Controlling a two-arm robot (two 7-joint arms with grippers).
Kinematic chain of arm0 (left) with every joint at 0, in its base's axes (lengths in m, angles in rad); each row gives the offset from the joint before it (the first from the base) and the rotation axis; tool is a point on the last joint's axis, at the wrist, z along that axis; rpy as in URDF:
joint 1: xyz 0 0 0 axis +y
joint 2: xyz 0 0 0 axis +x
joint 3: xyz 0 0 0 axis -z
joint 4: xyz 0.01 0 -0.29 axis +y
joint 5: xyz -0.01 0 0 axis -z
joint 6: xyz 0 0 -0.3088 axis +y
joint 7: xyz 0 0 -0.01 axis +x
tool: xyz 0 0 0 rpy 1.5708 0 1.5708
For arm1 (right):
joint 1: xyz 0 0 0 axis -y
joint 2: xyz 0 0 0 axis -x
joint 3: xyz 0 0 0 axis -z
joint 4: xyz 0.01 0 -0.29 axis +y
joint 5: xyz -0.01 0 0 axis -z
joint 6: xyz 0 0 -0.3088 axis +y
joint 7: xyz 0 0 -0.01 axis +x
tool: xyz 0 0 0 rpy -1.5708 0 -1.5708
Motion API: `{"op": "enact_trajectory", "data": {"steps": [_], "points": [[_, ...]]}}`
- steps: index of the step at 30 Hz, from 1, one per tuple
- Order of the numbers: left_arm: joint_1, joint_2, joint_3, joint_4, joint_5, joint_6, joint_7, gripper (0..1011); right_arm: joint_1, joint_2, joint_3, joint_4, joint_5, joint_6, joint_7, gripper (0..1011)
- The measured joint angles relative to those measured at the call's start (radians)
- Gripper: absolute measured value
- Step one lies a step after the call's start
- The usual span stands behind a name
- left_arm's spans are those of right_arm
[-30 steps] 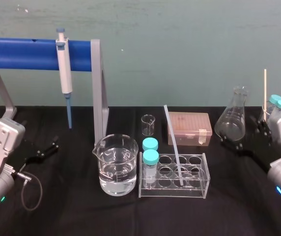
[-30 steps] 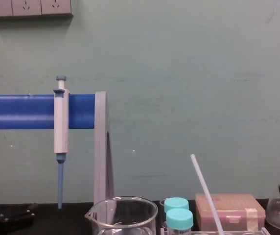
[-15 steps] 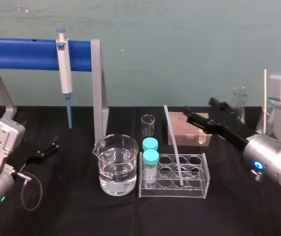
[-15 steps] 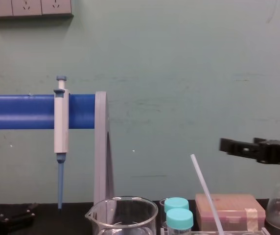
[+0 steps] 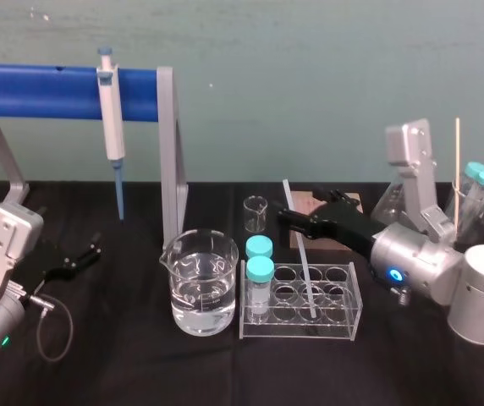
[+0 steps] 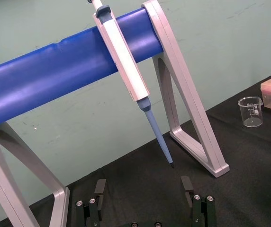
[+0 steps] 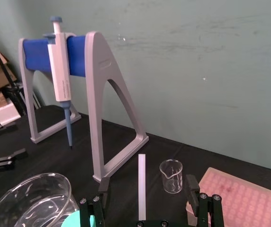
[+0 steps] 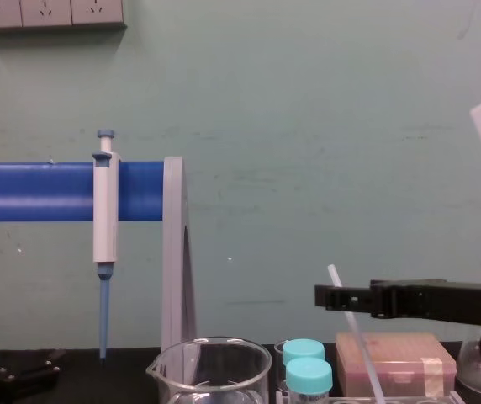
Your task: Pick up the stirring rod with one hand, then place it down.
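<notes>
Right wrist view: stirring rod (image 7: 141, 189) centred between spread right jaws

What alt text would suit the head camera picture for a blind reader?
The open right gripper straddles the stirring rod, which leans in a clear tube rack beside a part-filled beaker. The left gripper lies idle at far left.

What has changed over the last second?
The right gripper swung in from the right edge, leftward, to the stirring rod; its jaws are open either side of it, nothing gripped. The rod leans in the rack as before, and the left gripper stays parked at left.
</notes>
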Motion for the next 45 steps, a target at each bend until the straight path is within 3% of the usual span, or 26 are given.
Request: {"op": "enact_trajectory", "data": {"steps": [9, 20, 34, 41, 44, 45], "points": [[0.000, 0.000, 0.000, 0.000, 0.000, 0.000, 0.000, 1000, 0.038, -0.049, -0.019, 0.067, -0.045, 0.007, 0.007, 1003], [0.000, 0.000, 0.000, 0.000, 0.000, 0.000, 0.000, 1000, 0.038, -0.050, -0.019, 0.068, -0.049, 0.006, 0.007, 997], [0.000, 0.000, 0.000, 0.000, 0.000, 0.000, 0.000, 1000, 0.037, -0.048, -0.017, 0.067, -0.045, 0.006, 0.007, 651], [0.000, 0.000, 0.000, 0.000, 0.000, 0.000, 0.000, 1000, 0.037, -0.048, -0.017, 0.066, -0.044, 0.005, 0.007, 426], [0.000, 0.000, 0.000, 0.000, 0.000, 0.000, 0.000, 1000, 0.037, -0.048, -0.017, 0.066, -0.043, 0.005, 0.007, 282], [0.000, 0.000, 0.000, 0.000, 0.000, 0.000, 0.000, 1000, 0.037, -0.048, -0.017, 0.066, -0.043, 0.005, 0.007, 282]]}}
